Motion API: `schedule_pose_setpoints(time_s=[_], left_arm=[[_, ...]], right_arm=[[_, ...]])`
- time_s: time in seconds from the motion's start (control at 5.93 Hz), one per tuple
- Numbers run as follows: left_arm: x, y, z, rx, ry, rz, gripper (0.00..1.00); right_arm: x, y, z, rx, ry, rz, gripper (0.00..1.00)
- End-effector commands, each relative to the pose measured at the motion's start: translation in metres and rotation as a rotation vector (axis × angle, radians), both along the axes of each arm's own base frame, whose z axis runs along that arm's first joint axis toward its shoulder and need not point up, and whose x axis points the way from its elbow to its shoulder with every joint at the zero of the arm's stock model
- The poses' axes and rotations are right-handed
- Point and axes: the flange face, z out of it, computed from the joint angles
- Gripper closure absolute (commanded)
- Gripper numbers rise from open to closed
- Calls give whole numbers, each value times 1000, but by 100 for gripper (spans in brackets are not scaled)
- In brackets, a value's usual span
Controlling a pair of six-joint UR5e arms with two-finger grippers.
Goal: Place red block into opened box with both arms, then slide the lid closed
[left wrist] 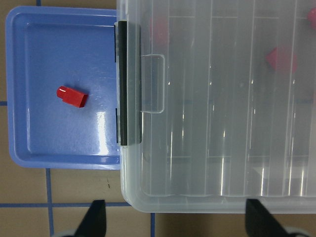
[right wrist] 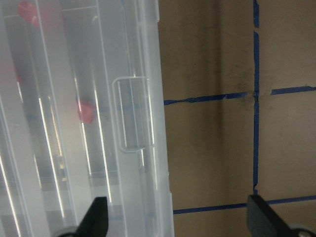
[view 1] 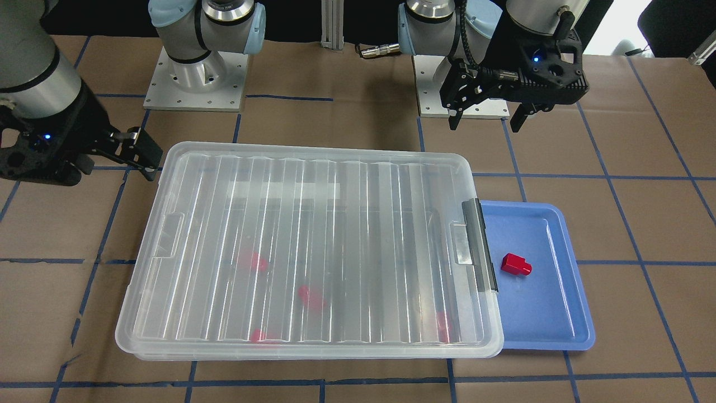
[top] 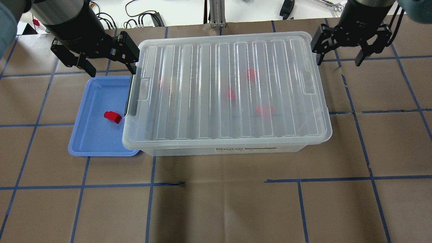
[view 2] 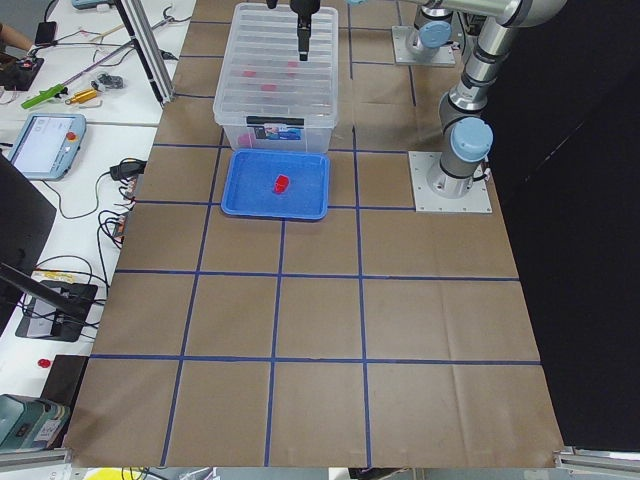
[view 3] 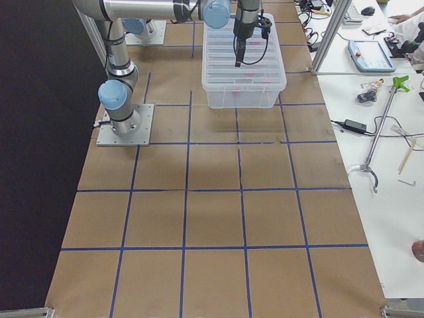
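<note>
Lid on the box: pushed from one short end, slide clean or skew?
Probably slides easily: the lid looks thin and glossy, so likely light, slick. Its ribbing should stiffen it. An off-centre push may skew it on the box.

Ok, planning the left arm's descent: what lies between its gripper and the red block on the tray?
The clear lid's edge, then bare blue tray, separate left gripper and red block, clearest in the left wrist view.

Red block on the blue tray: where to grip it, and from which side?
From straight above, pinch the red block by its wide body, across the long sides, not the narrow stub. It lies flat and alone on the blue tray, clear of the tray walls.
</note>
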Motion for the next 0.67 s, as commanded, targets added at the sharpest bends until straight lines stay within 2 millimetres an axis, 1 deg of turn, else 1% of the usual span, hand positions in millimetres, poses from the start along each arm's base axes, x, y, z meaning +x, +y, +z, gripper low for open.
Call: schedule_pose_setpoints(time_s=[0.0, 0.17, 0.34, 0.51], left_arm=[[2, -1, -1, 2, 4, -5, 1], [4, -2, -1, 2, -1, -18, 1], [4, -1, -1, 5, -1, -18, 1], [4, -2, -2, 5, -2, -65, 1]], right_arm=[[-27, -8, -60, 31, -18, 22, 0], [-19, 1, -79, 16, -35, 24, 0], [-13, 2, -88, 23, -78, 25, 0], [-14, 0, -92, 31, -80, 25, 0]])
